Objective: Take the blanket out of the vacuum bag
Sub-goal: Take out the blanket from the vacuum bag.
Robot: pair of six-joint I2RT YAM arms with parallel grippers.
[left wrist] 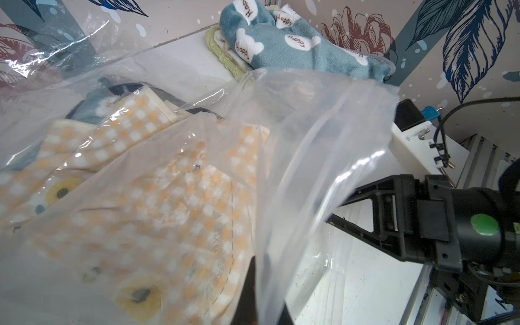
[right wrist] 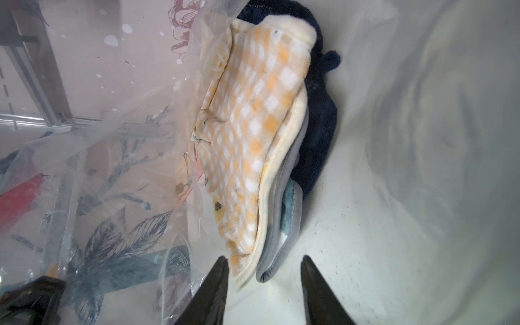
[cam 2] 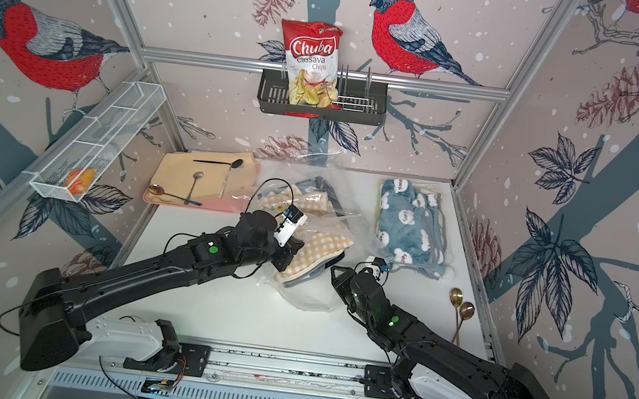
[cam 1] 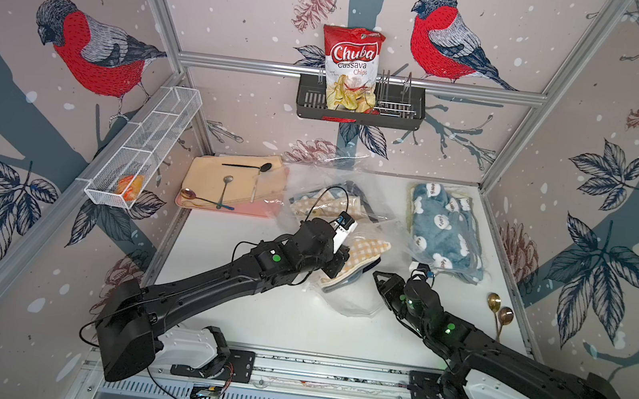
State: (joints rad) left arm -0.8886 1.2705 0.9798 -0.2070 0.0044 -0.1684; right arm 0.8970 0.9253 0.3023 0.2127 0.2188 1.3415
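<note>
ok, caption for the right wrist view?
Right gripper, jaws open, at the edge of the checked blanket in the vacuum bag.

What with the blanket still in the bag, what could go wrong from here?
1. The left gripper is shut on the thin bag; it may slip, and the bag would follow the blanket.
2. The right gripper stands open just short of the blanket's layered edge; closing on it might catch only one layer, or film too.
3. The spoons lie near the right arm and could get knocked.

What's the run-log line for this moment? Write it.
left gripper: shut on vacuum bag | right gripper: open, jaws short of blanket corner | blanket: still in bag
</note>
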